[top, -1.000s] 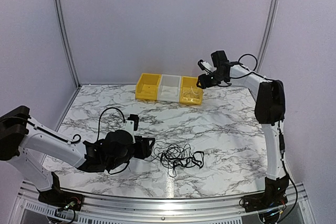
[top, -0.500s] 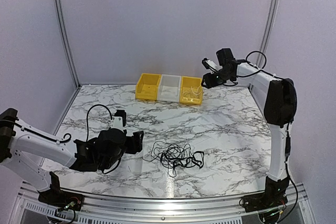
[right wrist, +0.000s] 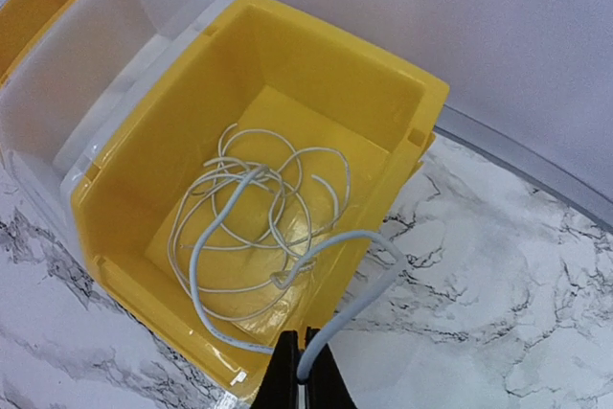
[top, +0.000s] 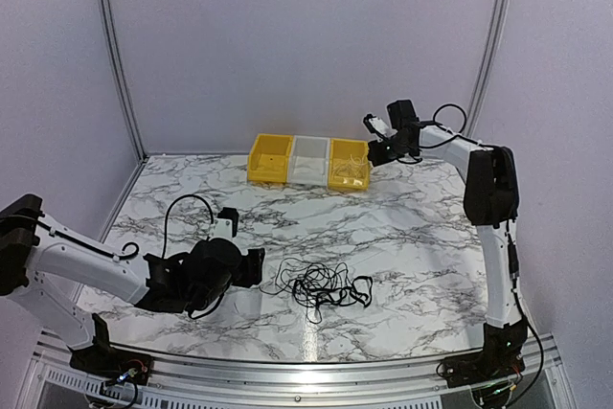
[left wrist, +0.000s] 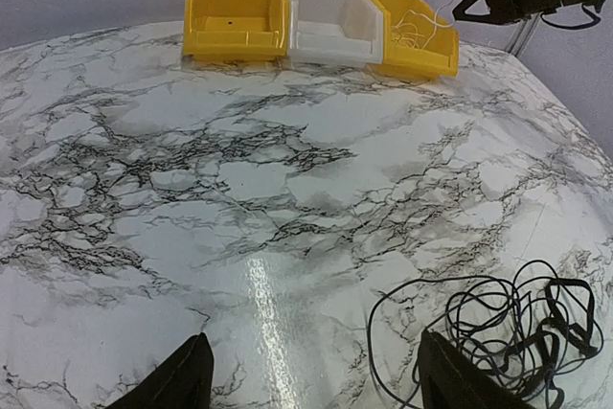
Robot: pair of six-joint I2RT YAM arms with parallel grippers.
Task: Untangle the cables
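The left pincer (top: 257,265) has eased back a touch toward 9 o'clock since a second ago. The right pincer (top: 376,152) has snapped closed over the bins, and the cables (top: 321,286) haven't stirred.

Top camera first. The black tangle lies at 6 o'clock on the marble surface (top: 412,227), in loose loops with a few strands straying toward 9 o'clock. The left pincer waits at the tangle's 9 o'clock, close but not touching, spread wide and carrying nothing. The right one hovers at the 3 o'clock rim of the right yellow bin (top: 349,180), away at 12 o'clock.

Over to the left wrist. The two fingers (left wrist: 182,385) stand wide apart over bare marble, with nothing between them. The tangle sits at 4 o'clock, and its outermost loop is just beside the right-hand finger.

These cords look light, limp and very thin. My call is that pulling one will drag the whole knot along. The best place to take hold is probably a plug end or an outer loop at the tangle's edge, clamped fully, since cord this fine would slip through a slack grip.

Right wrist now. The fingers are closed tight at 6 o'clock, and a pale cord (right wrist: 254,171) runs right into the tips, so it looks pinched. The rest of it is coiled on the bin floor, with one stretch draped over the rim at 5 o'clock.
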